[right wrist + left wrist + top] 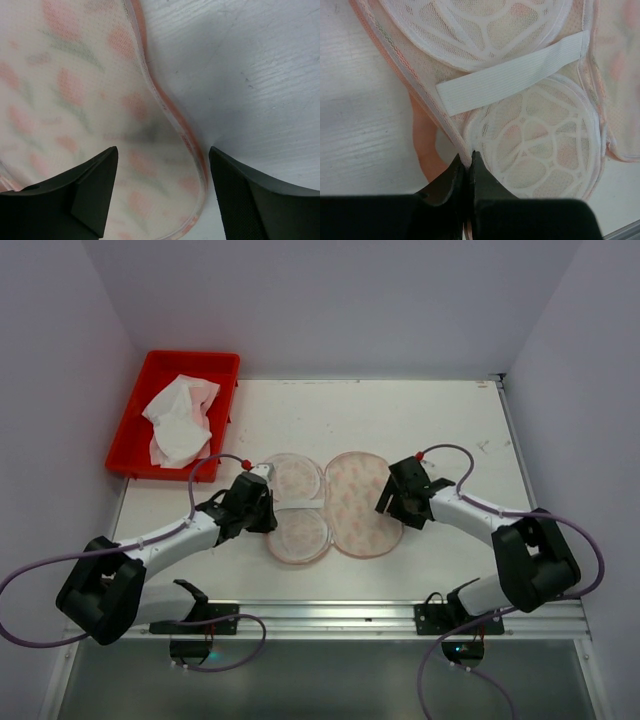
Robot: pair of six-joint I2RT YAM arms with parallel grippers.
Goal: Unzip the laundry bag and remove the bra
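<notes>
The laundry bag lies open flat mid-table in two peanut-shaped halves. Its left half shows white mesh cups and a white elastic strap; its right half shows cream fabric with orange-red print and pink trim. My left gripper is shut on the left half's pale edge trim. A peach curved piece peeks from under that edge; I cannot tell what it is. My right gripper is open, its jaws astride the right half's outer edge. No bra shows clearly.
A red tray stands at the back left with a crumpled white cloth in it. White walls close in the table on three sides. A metal rail runs along the near edge.
</notes>
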